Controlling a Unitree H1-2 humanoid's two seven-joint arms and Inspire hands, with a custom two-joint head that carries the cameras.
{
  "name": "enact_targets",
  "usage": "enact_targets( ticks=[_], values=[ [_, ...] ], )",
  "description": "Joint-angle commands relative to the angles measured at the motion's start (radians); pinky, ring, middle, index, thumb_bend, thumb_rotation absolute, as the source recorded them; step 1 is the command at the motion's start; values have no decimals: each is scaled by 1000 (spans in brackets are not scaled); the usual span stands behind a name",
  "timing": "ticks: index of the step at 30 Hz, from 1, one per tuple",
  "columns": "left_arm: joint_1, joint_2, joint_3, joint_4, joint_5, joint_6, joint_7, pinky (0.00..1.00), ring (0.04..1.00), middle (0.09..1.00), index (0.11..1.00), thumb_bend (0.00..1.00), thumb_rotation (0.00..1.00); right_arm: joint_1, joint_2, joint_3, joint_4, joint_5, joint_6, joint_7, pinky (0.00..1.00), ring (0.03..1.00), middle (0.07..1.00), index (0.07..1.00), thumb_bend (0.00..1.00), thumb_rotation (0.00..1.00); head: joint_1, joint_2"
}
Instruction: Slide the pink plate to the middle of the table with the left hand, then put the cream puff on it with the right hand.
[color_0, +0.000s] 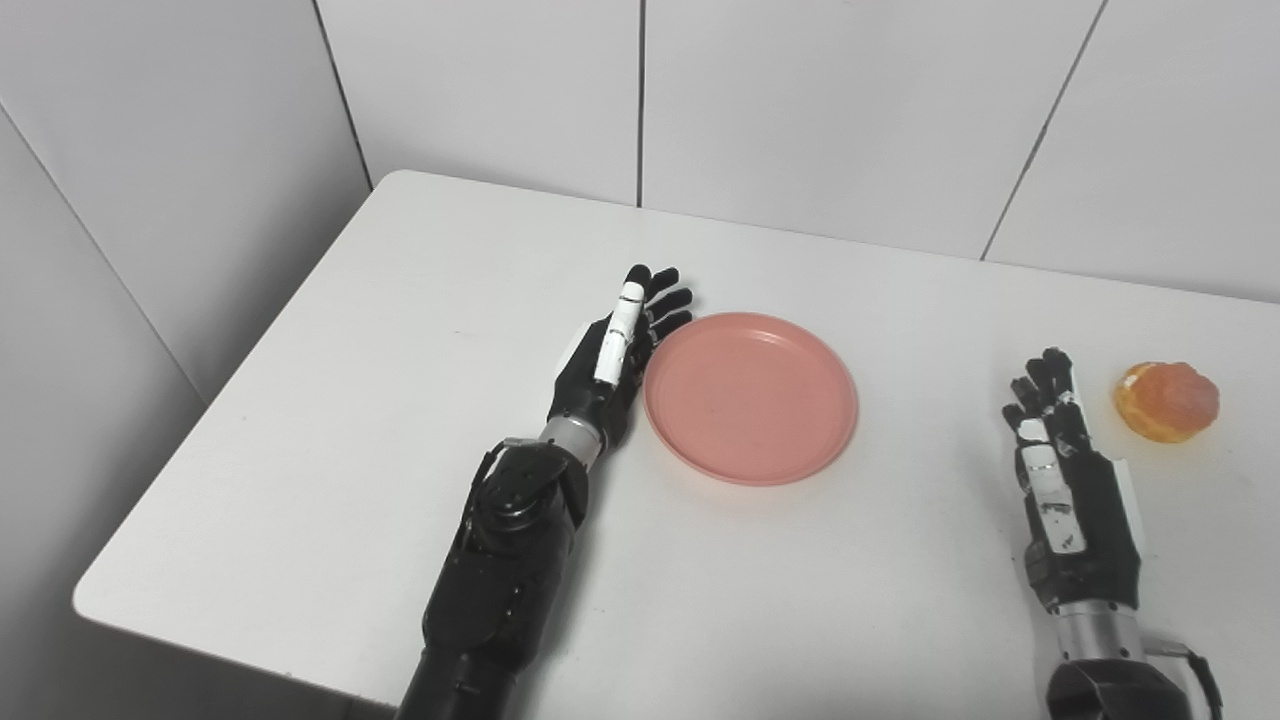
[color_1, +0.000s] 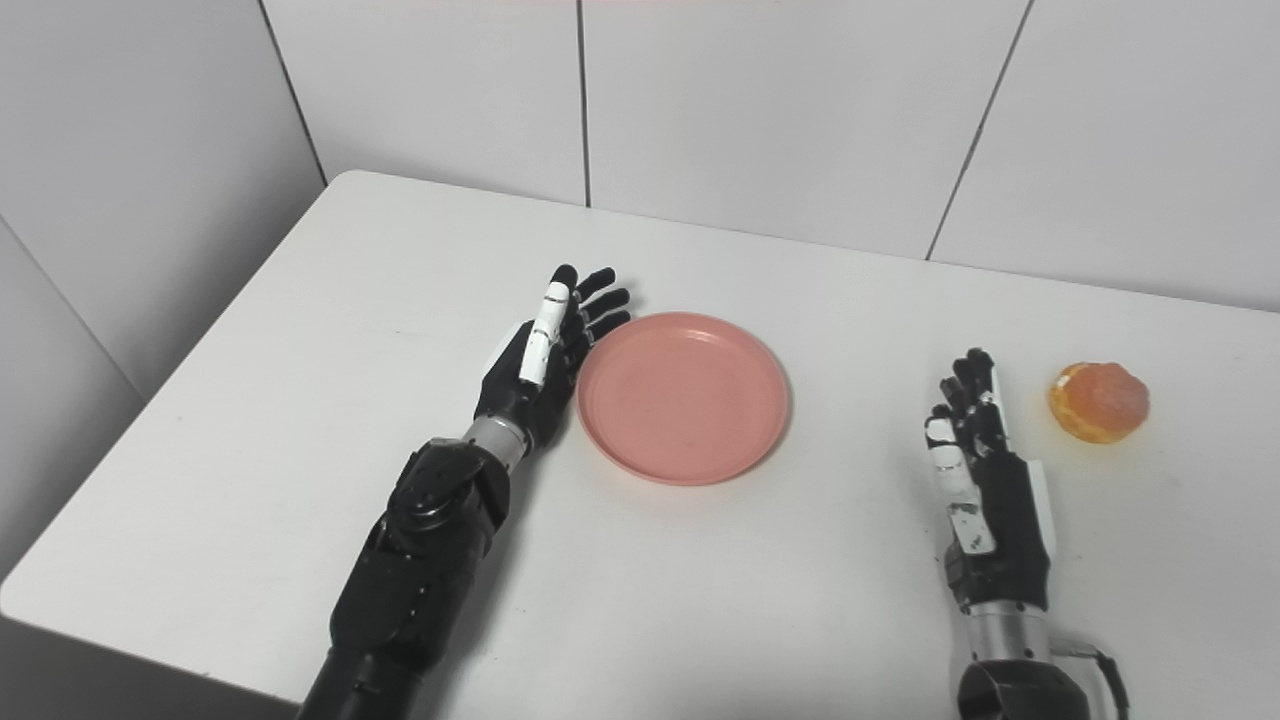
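So the pink plate (color_0: 750, 397) sits pretty much at the middle of the white table (color_0: 350, 400), flat and empty, which makes me think the sliding half of the job is basically done or right at its tail end. The left hand (color_0: 612, 362) stands edge-on at the plate's 9 o'clock, palm facing the rim, fingers slightly bent and fanned apart, touching the rim or just beside it, I can't tell which. It isn't gripping anything. The cream puff (color_0: 1166, 400) sits out at the plate's 3 o'clock, well apart from it, on the bare table. The right hand (color_0: 1065, 470) rests near the puff at its 8 o'clock, empty, fingers loosely curled and slightly apart, not touching it. So what's left is the whole second half: grab the puff, carry it over, set it on the plate.
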Motion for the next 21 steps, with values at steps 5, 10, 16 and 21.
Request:
enact_targets(
  ticks=[5,10,16,21],
  values=[
    [39,16,-58,-74,11,20,-65,925,917,898,885,570,1000,-39,32,-14,-76,-53,17,-74,1000,983,988,987,615,760,-132,14],
    [76,46,-106,-117,32,29,-102,922,908,898,889,533,1000,-64,45,-18,-111,-72,57,-110,1000,982,983,981,605,773,-213,23],
    [92,68,-109,-133,20,30,-130,911,892,881,872,513,1000,-117,50,-25,-93,-114,47,-153,1000,995,975,970,607,784,-297,34],
    [93,100,-100,-135,22,27,-150,950,919,905,893,539,1000,-144,53,-14,-70,-170,24,-179,1000,991,971,967,639,780,-324,38]
  ],
)
